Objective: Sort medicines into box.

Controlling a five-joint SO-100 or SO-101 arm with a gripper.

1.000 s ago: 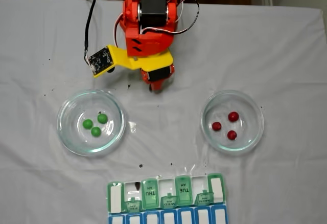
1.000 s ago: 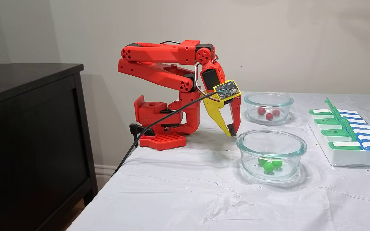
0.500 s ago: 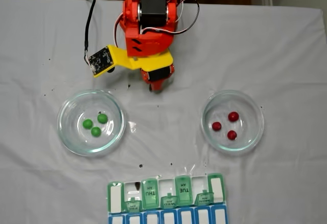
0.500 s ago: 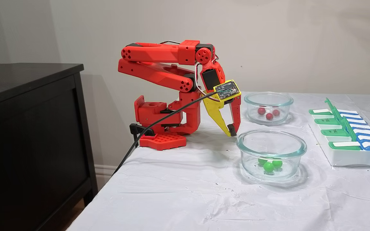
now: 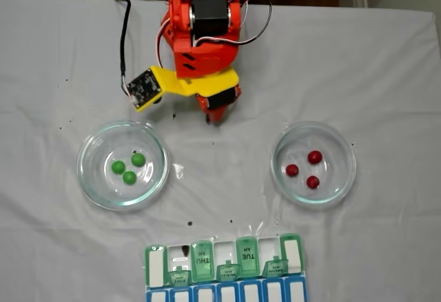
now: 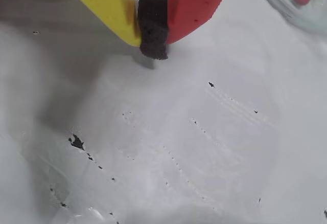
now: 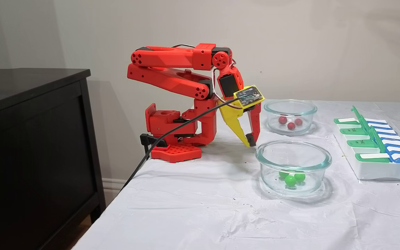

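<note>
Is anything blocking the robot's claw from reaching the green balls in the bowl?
Only the glass bowl's own wall. The gripper, shut and empty, sits low just outside the rim, so it would probably need to rise over the rim to reach the green balls. Nothing else stands between them.

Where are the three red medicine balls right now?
The three small glossy red balls lie in the round clear glass dish on the right of the top-down fixed view, above the green-lidded pill organiser.

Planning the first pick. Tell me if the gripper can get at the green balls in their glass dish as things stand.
Probably yes. The dish is open-topped, the green balls lie uncovered, and nothing stands between them and the gripper poised beside the rim. The jaws are shut and would have to open first.
</note>
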